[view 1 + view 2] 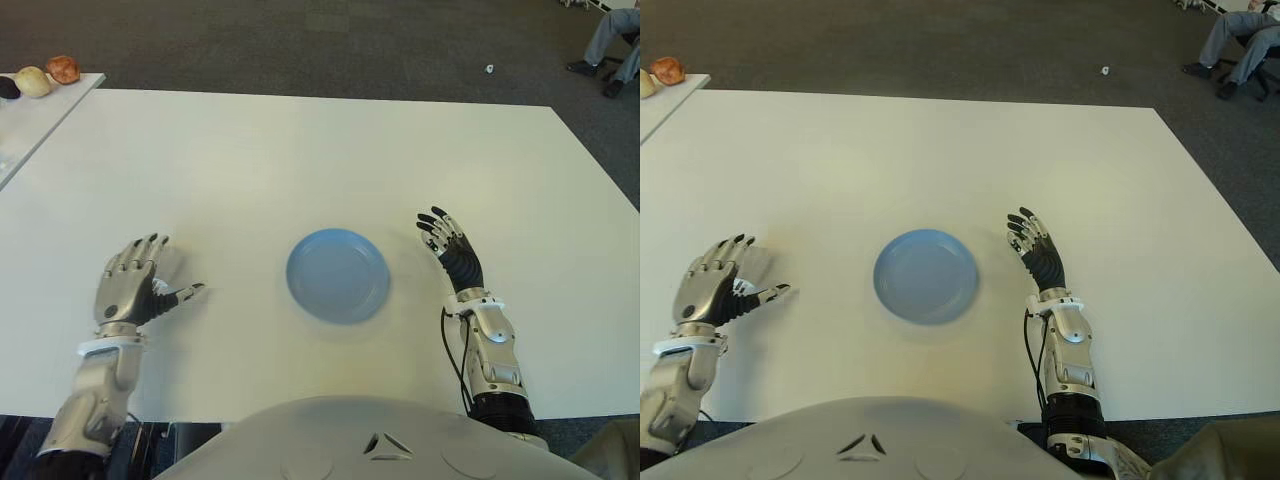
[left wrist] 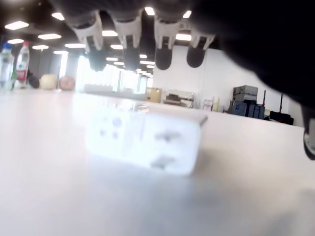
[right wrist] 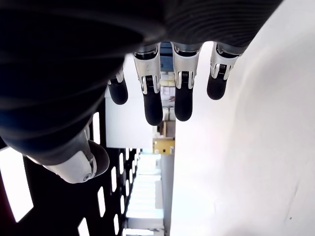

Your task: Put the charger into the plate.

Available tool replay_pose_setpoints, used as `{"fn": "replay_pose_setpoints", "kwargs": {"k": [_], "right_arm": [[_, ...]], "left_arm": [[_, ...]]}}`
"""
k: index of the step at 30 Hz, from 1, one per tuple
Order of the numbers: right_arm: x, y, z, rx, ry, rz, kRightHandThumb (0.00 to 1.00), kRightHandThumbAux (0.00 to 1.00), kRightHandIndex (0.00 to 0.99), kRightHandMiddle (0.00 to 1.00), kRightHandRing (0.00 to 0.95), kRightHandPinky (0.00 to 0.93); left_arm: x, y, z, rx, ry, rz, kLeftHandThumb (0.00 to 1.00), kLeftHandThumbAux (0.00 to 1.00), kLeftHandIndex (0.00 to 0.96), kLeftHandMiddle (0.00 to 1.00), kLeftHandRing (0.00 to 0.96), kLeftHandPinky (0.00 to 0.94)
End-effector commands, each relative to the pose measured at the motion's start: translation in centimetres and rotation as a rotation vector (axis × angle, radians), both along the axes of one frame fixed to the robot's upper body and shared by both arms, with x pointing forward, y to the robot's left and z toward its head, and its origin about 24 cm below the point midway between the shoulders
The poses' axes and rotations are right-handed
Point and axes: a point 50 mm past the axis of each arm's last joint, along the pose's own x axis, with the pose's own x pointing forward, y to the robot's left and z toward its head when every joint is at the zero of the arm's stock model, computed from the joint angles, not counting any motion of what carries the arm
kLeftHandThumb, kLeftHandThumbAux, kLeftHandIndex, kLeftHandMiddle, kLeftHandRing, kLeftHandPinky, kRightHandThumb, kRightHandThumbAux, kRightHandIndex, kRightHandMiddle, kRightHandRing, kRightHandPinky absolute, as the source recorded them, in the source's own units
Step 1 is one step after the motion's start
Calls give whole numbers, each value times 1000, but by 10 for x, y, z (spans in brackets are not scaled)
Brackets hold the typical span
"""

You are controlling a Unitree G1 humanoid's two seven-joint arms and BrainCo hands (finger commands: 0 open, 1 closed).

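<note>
Charger [image 2: 142,142] lies blurred under the spread left hand [image 1: 130,285], partly seen in the eye views; plate [image 1: 338,275] bare.

Head eyes overlook two tables [image 1: 300,150]; wrist cameras sit close underhand.

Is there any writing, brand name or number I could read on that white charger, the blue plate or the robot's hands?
None can be read.
White charger: socket holes only, any print is too blurred.
Blue plate: plain.
Left hand and right hand: no legible marks.
Bottles: labels too blurred.
</note>
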Motion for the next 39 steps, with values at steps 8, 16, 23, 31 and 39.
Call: {"fn": "replay_pose_setpoints", "kwargs": {"k": [8, 16, 23, 31, 39], "right_arm": [[0, 0, -1, 17, -7, -2, 0, 597, 97, 208, 160, 88], [-2, 0, 0, 18, -9, -8, 0, 598, 94, 213, 165, 98], [-3, 0, 0, 27, -9, -12, 3, 608, 99, 223, 171, 100], [-5, 1, 1, 27, -8, -11, 8, 605, 106, 221, 169, 102], [-7, 0, 1, 26, -4, -12, 5, 599, 109, 216, 166, 103]], "left_arm": [[20, -11, 0, -44, 84, -17, 151, 362, 28, 19, 29, 91], [26, -25, 4, -87, 113, -29, 135, 359, 13, 5, 27, 106], [39, -32, 2, -128, 134, -21, 125, 353, 9, 3, 32, 118], [46, -36, 0, -160, 151, -18, 137, 358, 12, 8, 39, 123], [47, -42, -3, -191, 166, -10, 136, 361, 13, 7, 34, 107]]}}
